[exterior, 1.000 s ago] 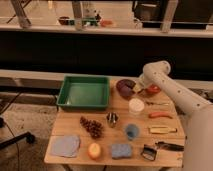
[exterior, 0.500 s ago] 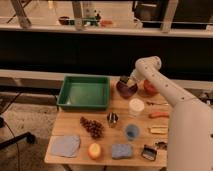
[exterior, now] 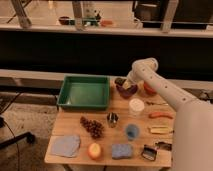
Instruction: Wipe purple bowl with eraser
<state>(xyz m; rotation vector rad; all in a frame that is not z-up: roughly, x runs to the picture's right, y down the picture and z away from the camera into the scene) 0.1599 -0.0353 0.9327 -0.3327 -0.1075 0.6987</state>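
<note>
The robot's gripper (exterior: 122,82) has swung left into the round dark purple bowl (exterior: 126,93), seemingly pinching the small dark eraser (exterior: 128,85); wiping can begin.

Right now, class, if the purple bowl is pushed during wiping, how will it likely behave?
The purple bowl looks shallow and wide, so it probably won't tip. It stands loose on the wooden table, so it may slide. The gripper hangs over its rim; pressure there might rock it.
</note>
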